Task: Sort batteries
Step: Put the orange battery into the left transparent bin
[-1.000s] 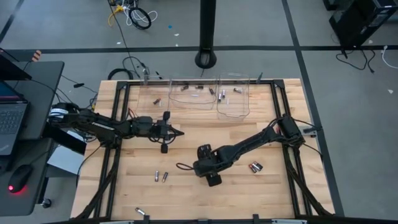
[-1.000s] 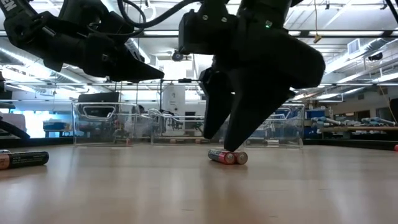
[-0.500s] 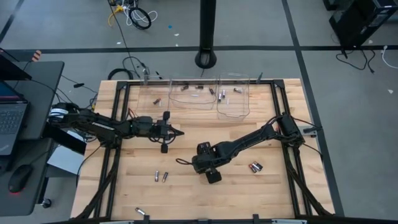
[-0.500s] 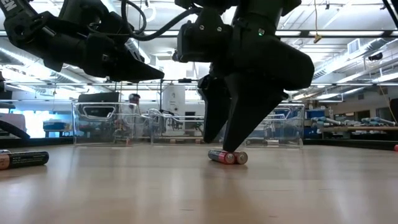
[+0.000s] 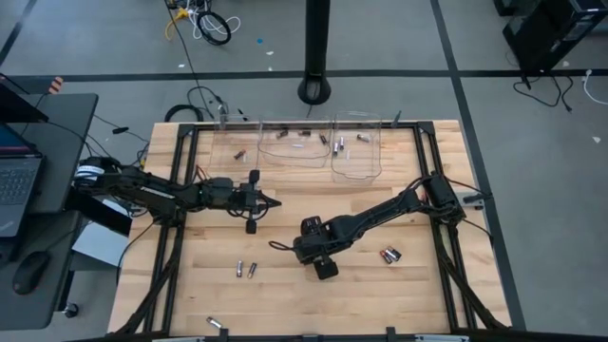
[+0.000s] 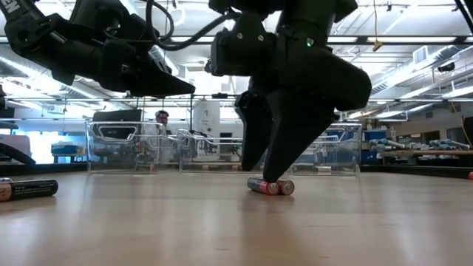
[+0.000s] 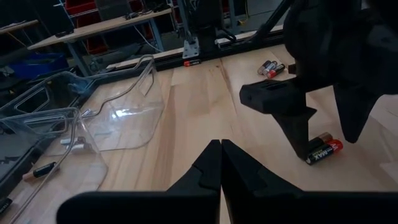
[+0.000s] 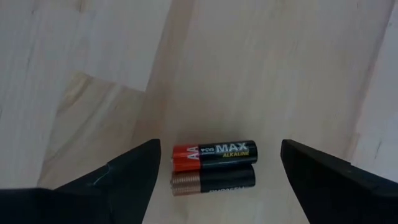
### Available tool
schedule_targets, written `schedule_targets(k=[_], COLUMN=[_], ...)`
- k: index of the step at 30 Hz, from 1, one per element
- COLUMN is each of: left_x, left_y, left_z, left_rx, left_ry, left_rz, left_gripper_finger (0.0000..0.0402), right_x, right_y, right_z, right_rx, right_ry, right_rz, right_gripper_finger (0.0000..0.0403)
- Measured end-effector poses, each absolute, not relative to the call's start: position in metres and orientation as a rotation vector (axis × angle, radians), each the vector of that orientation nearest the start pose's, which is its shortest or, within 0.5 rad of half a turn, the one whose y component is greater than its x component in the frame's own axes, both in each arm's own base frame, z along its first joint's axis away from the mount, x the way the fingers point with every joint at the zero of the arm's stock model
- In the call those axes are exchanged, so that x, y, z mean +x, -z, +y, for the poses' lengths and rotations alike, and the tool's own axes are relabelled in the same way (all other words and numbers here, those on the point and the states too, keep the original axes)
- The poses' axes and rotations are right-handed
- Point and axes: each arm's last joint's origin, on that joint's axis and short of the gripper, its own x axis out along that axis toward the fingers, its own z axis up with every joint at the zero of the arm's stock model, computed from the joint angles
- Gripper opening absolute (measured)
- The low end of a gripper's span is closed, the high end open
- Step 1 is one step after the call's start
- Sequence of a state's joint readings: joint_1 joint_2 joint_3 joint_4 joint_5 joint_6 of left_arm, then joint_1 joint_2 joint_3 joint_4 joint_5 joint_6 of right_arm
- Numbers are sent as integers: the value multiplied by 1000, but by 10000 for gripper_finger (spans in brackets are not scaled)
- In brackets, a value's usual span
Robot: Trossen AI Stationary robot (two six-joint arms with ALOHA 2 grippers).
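Observation:
Two AA batteries (image 8: 213, 167) lie side by side on the table, one black with a red end, one black with a copper end; they also show in the low view (image 6: 270, 186) and the left wrist view (image 7: 323, 150). My right gripper (image 8: 214, 186) is open above them, pointing down, one finger on either side, and it hides them in the high view (image 5: 306, 249). My left gripper (image 7: 221, 163) is shut and empty, hovering left of centre (image 5: 274, 202). More batteries (image 5: 389, 255) (image 5: 245, 270) lie loose on the wood.
Three clear plastic bins (image 5: 294, 144) (image 5: 356, 150) stand at the table's far edge with a few batteries inside. One battery (image 5: 216, 324) lies near the near edge, another (image 6: 29, 188) at the low view's left. Bare wood surrounds the pair under my right gripper.
My right gripper has edged a little toward the table's left and far side above the battery pair, staying open. The batteries and my left arm have kept still.

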State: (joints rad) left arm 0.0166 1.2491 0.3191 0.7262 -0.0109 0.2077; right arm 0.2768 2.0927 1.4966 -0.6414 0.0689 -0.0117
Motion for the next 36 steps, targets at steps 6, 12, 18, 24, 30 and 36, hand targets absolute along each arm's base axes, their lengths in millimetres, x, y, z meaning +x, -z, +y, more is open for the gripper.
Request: schedule_targets(k=[6,12,18,24,30,36], left_x=[226,226,226,226,226,226], left_y=[-174,-174,-174,-174,-174,-174], left_z=[4,4,4,4,4,4], left_rx=[206,205,205,204,204,198], left_ry=[-6,-6,-6,-6,-6,-7], left_rz=[206,205,205,206,206,206], left_gripper_finger=[12,12,12,12,12,12], right_x=[403,402,403,399,398,399], right_y=[-148,-147,-147,-139,-137,-137], right_z=[112,112,111,110,110,107], right_rx=[-212,-212,-210,-213,-204,-197], right_ry=[-200,-200,-198,-210,-221,-220], right_rz=[1217,1219,1214,1215,1213,1210], right_gripper_finger=[342,326,308,298,290,238])
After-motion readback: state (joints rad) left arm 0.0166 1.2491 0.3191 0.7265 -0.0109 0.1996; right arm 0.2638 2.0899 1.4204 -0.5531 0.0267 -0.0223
